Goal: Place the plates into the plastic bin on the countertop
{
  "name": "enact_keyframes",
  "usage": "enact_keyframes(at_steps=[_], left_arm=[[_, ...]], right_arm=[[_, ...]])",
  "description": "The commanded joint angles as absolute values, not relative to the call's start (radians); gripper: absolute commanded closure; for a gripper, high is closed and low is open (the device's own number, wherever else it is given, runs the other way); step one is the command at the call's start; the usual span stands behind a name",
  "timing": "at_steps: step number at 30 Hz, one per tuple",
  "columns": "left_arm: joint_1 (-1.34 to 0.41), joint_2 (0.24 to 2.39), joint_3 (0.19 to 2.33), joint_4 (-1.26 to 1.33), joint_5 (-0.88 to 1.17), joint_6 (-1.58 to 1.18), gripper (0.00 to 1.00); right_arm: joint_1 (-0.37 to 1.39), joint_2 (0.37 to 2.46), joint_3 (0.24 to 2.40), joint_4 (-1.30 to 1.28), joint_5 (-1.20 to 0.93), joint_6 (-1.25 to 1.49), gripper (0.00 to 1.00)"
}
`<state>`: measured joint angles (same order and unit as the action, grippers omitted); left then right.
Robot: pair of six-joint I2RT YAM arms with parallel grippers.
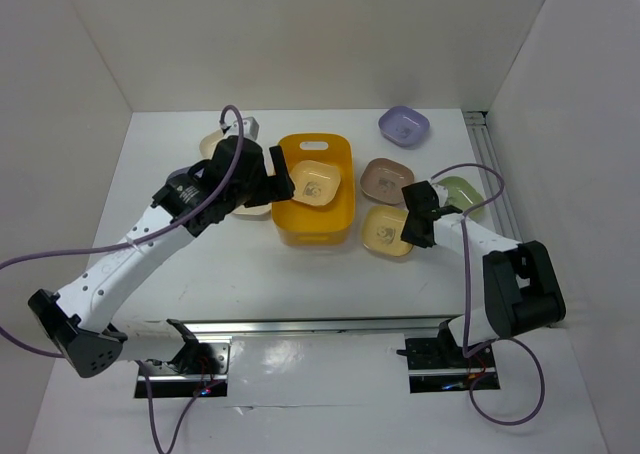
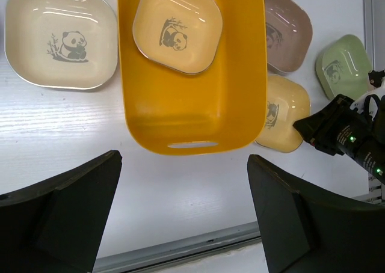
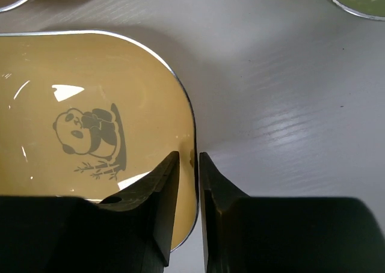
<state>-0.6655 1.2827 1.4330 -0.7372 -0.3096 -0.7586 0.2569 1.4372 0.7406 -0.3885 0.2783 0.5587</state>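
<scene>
Beside the plastic bin point(image 1: 312, 234), right gripper point(image 3: 189, 160) pinches the yellow plate point(image 3: 90, 92), brown plate point(image 1: 385, 177) just behind; left gripper point(image 2: 183, 160) gapes empty.

Bright even light, soft shadows, glare on the yellow-tan plate point(image 3: 90, 104).

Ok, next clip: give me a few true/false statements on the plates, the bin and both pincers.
1. One cream plate lies inside the plastic bin. True.
2. The right pincer pinches the rim of the yellow-tan plate. True.
3. The left pincer holds a plate. False: it hangs open and empty above the bin.
4. The lavender plate is in the bin. False: it sits on the countertop, beyond the bin.
</scene>
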Motion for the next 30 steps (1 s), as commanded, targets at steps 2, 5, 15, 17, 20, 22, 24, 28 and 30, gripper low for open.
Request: enact_keyframes(at_steps=[2,5,15,17,20,22,24,28,30], left_arm=[[-0.664,1.235,1.442,-0.730,-0.354,-0.744,0.01],[-0.664,1.235,1.442,-0.739,-0.364,-0.753,0.01],[-0.664,1.235,1.433,-0.759,-0.385,-0.762,0.01],[-0.664,1.235,1.433,-0.769,-0.385,-0.762,0.01],[-0.664,1.235,1.442,-0.779,-0.394,-0.762,0.01],[-0.664,1.235,1.442,-0.779,-0.414,-0.772,0.01],[-0.664,1.235,1.442,-0.790,-0.428,-0.784,0.01],[-0.664,1.244,1.431,-0.813,-0.497,-0.854,0.01],[-0.631,1.244,1.417,-0.813,-0.541,-0.911,0.01]], right_arm=[[0.252,1.408,0.749,-0.351,0.314,0.557,0.78],[0.233,1.387,0.729,-0.351,0.337,0.557,0.82],[0.192,1.336,0.733,-0.379,0.319,0.583,1.00],[0.216,1.271,0.784,-0.434,0.395,0.612,1.00],[0.232,1.211,0.880,-0.514,0.494,0.612,1.00],[0.270,1.197,0.961,-0.589,0.581,0.612,1.00],[0.302,1.171,1.005,-0.624,0.636,0.603,1.00],[0.353,1.138,1.084,-0.635,0.721,0.603,1.00],[0.376,1.138,1.118,-0.585,0.704,0.562,1.00]])
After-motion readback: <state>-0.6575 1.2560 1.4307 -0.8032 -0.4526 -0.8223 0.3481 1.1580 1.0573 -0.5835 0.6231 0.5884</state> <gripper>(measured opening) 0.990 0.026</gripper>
